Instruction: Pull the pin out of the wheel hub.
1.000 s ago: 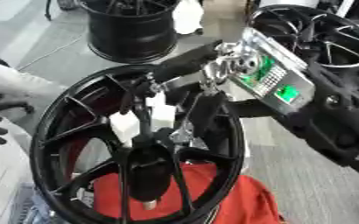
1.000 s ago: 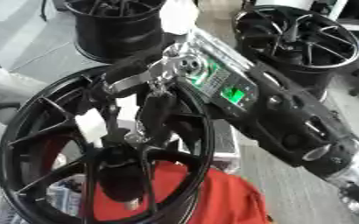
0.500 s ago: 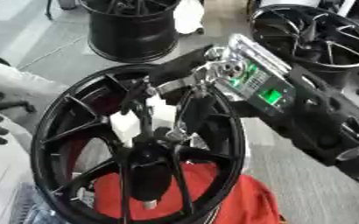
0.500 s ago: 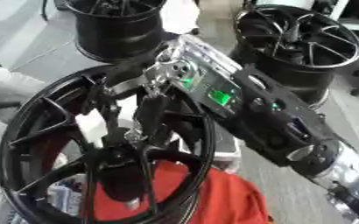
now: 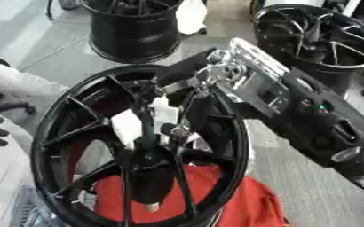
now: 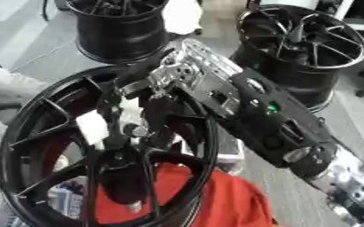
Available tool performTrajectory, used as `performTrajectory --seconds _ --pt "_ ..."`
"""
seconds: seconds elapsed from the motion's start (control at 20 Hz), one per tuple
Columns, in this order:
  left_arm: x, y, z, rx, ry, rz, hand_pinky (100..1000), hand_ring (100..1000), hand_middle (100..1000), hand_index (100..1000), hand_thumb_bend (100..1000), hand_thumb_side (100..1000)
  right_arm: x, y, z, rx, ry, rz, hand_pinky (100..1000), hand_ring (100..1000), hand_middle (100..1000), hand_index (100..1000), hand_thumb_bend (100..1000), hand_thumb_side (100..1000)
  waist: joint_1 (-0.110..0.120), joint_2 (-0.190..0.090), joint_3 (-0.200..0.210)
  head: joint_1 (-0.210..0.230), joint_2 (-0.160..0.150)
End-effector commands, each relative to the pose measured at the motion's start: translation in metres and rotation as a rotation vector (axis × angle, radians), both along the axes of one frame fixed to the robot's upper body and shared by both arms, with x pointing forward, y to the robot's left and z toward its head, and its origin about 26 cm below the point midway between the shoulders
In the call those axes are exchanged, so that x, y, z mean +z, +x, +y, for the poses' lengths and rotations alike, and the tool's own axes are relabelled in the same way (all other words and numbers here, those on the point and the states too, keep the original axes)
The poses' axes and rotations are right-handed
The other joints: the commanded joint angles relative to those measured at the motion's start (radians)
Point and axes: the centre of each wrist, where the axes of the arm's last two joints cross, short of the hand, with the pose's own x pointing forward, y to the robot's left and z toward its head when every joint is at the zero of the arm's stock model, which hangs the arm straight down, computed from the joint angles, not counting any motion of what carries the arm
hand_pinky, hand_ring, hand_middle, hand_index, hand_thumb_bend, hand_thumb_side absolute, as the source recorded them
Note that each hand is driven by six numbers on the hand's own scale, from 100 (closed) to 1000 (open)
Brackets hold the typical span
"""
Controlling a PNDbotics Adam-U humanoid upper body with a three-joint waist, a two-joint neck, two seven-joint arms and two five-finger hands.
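Reach is the change seen here: compared with a second ago, the right hand [image 5: 187, 95] is set a little deeper among the spokes of the black wheel [image 5: 216, 133], closer to the hub [image 5: 150, 170]. From that, the approach to the pin is judged nearly complete, though no pull is yet evident.

The wheel is laid face up in the lower left of the frame, over a red cloth [image 5: 239, 204]. The hub is found at lower centre, with a small pale tip [image 5: 152, 207] at its bottom end; whether this is the pin cannot be told. White tags [image 5: 127, 126] are seen on the spokes above the hub.

The right arm is extended from the right edge, diagonally down toward centre, wrist bent. Its fingers are pointed downward between the spokes; whether anything is held cannot be told. The left hand is partly shown at the left edge.
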Motion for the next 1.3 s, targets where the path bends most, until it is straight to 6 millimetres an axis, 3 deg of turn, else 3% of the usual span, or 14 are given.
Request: performTrajectory --seconds 0.05,0.95,1.15,1.3 --pt "0.011 0.002 0.002 -0.005 0.023 -0.03 535 588 632 821 100 723 0.006 0.004 -0.005 -0.015 -0.003 -0.024 854 883 889 942 148 312 0.008 -0.009 -0.002 -0.002 -0.011" --pt "0.011 0.002 0.002 -0.001 0.022 -0.028 535 588 632 821 100 724 -0.015 0.01 -0.014 -0.04 -0.037 0.018 760 777 831 915 135 319 0.007 -0.01 -0.005 -0.004 -0.013" --pt "0.011 0.002 0.002 -0.001 0.022 -0.029 535 588 632 821 100 724 -0.018 0.011 -0.014 -0.041 -0.038 0.027 703 734 808 900 119 313 0.008 -0.009 -0.005 -0.005 -0.012" --pt "0.011 0.002 0.002 -0.001 0.022 -0.028 535 589 632 821 100 725 -0.018 0.012 -0.014 -0.04 -0.032 0.032 588 652 777 878 100 283 0.008 -0.009 -0.004 -0.006 -0.012"
